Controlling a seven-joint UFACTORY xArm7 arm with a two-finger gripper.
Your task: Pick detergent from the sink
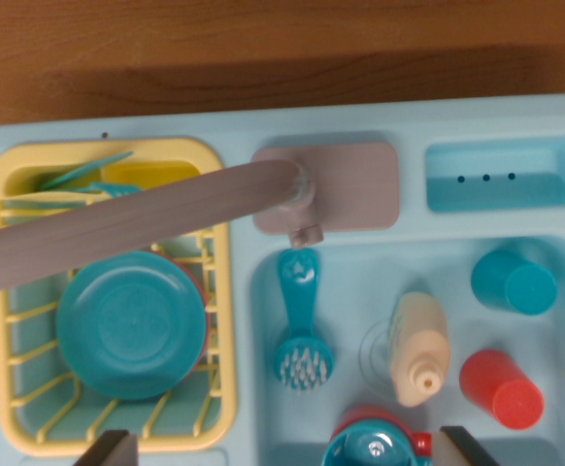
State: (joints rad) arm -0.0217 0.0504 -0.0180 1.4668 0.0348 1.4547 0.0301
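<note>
Wrist view is showing the detergent bottle point(418, 347) standing upright in the sink point(554, 442), just ahead of the gripper point(284, 449), between its spread fingers. It is looking light, rigid and smooth, best pinched across its body. The gripper is hanging wide open, empty, fingertips cropped; a teal object point(372, 442) is sitting half hidden below.

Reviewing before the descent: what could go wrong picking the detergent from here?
The cream plastic detergent bottle stands upright, so its rounded body may tip or slip between the claw tips. The red plastic cup and the teal dish brush lie close on either side and could get bumped. A teal-and-red item sits just below the nozzle, crowding the approach.
</note>
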